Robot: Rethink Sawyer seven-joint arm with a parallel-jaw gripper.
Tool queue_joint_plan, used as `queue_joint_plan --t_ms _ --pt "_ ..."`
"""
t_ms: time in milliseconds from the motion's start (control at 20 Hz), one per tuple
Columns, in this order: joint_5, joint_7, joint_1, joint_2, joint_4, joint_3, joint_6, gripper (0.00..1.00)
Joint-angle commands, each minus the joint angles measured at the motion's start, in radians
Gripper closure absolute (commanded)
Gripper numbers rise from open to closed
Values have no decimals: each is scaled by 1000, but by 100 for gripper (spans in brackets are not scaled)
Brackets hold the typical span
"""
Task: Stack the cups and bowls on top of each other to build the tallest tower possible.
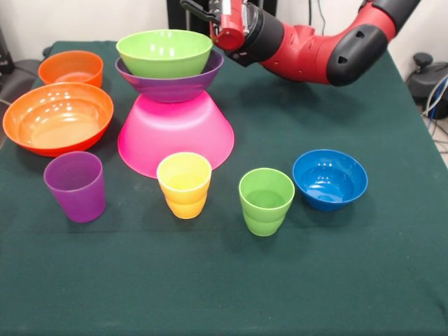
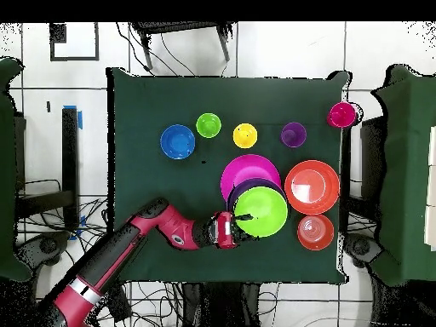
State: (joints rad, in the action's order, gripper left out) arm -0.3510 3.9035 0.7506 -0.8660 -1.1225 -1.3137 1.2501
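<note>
The tower stands at the table's back: an inverted pink bowl, a purple bowl on it, and a lime green bowl on top. My gripper hovers just behind the green bowl's rim, level with the tower's top. Along the front stand a purple cup, a yellow cup and a green cup. The small blue bowl sits beside the green cup. A pink cup shows only overhead, at the table's edge.
A large orange bowl and a small orange bowl sit close beside the tower. The red and black arm reaches across the green cloth from the blue bowl's side.
</note>
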Motion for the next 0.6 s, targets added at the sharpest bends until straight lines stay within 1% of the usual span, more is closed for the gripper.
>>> queue_joint_plan --t_ms 50,350,600 --pt "-1 -10 25 -1 116 134 -78 0" --pt "-16 -21 43 26 83 150 -122 0" --pt "-50 -3 69 67 24 178 -225 0"
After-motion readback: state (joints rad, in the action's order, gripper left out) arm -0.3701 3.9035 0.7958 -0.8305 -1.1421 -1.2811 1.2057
